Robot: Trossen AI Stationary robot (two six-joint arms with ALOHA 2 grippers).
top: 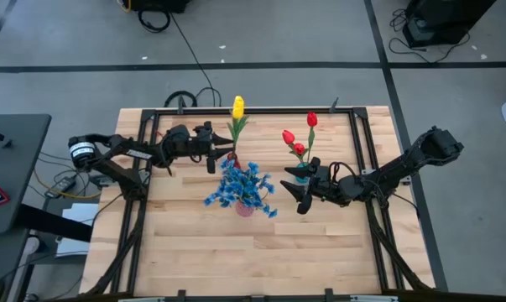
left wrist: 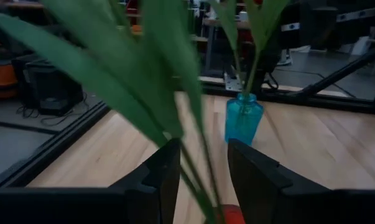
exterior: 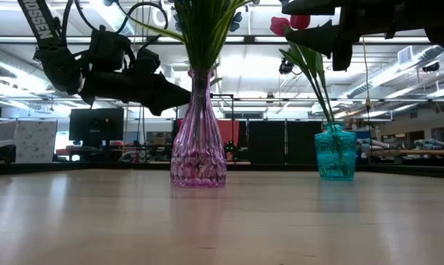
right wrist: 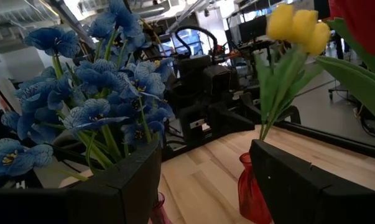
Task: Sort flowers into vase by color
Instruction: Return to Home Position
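The left gripper (top: 211,156) is held open, with the upright stem of the yellow tulip (top: 237,107) in its red vase (right wrist: 249,193) just ahead of the spread fingers (left wrist: 165,177). A straight pull-back is judged safest. Farther off, the right gripper (top: 296,197) is open beside the blue vase (exterior: 335,151).

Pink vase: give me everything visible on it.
The pink vase is clear, faceted, glass-like: a slim neck widening to a ribbed base. It stands upright near the middle of the wooden table, holding green stems topped with blue flowers. Only the table and stems touch it; the blue vase stands apart beside it.
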